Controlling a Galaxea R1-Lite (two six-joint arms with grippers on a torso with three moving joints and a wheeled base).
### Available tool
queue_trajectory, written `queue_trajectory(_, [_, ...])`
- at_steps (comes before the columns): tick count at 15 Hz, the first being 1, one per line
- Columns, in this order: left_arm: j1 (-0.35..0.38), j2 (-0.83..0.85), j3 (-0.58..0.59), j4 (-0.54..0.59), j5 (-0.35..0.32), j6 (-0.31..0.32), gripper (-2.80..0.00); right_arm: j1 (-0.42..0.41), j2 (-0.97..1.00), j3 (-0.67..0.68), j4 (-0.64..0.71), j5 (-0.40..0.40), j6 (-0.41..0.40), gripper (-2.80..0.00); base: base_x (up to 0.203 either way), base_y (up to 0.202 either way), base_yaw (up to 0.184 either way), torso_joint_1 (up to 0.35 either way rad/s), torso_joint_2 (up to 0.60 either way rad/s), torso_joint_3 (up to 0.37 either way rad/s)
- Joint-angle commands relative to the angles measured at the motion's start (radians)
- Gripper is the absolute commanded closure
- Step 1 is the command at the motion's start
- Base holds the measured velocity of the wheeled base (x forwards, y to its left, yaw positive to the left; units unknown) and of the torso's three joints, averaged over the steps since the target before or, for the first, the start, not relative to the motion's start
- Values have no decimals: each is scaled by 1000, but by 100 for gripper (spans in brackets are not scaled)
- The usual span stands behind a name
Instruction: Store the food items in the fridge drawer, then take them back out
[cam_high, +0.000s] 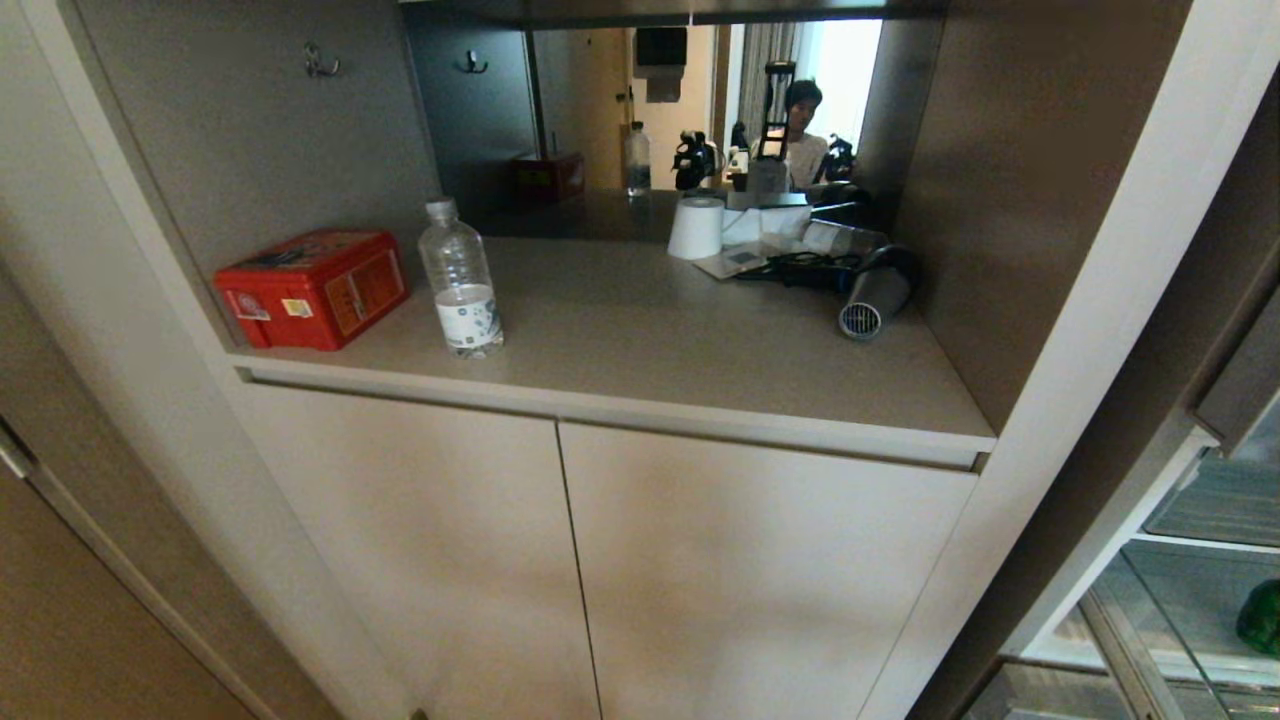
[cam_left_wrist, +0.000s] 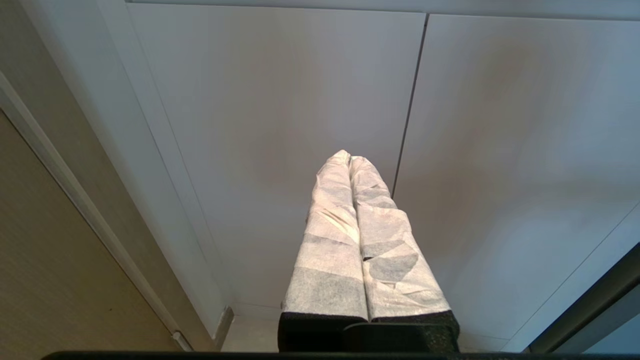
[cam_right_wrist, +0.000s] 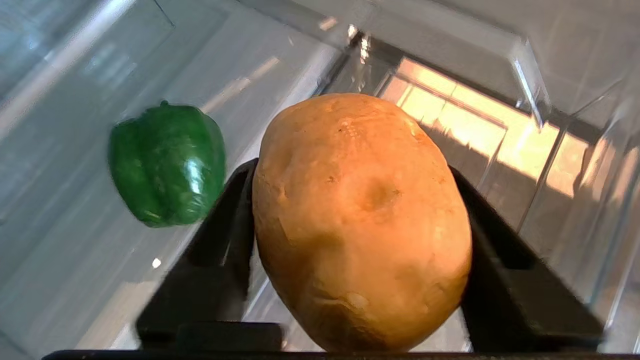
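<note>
Both right claw (cam_right_wrist: 360, 240) fingers flank potato (cam_right_wrist: 362, 220).

Lighting: dim, even indoor light over the counter (cam_high: 650, 340); bright window reflected in the mirror (cam_high: 845, 60). Warm sunlit glare showed through the clear drawer wall (cam_right_wrist: 475, 125). Green pepper (cam_right_wrist: 167, 162) slightly blurred; head-view edges bowed.

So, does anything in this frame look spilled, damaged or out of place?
Nothing stands out. The right claw grips the potato over the clear drawer; the green pepper lies intact inside.
</note>
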Motion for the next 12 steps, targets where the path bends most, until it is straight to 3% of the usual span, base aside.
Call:
queue_trajectory(1, [0,0,11,-1,0,0,0,-9,26,-6,-7,-1,0,-280,0,0,0,0,0,0])
queue_trajectory(8, [0,0,11,-1,0,0,0,-9,0,25,-67,17,6,-280,0,0,0,0,0,0])
queue_trajectory(9, [0,0,11,-1,0,0,0,-9,-25,40,-94,18,3,0,0,0,0,0,0,0])
queue_trajectory(12, [0,0,11,-1,0,0,0,-6,-121,63,-116,19,-5,0,0,0,0,0,0,0])
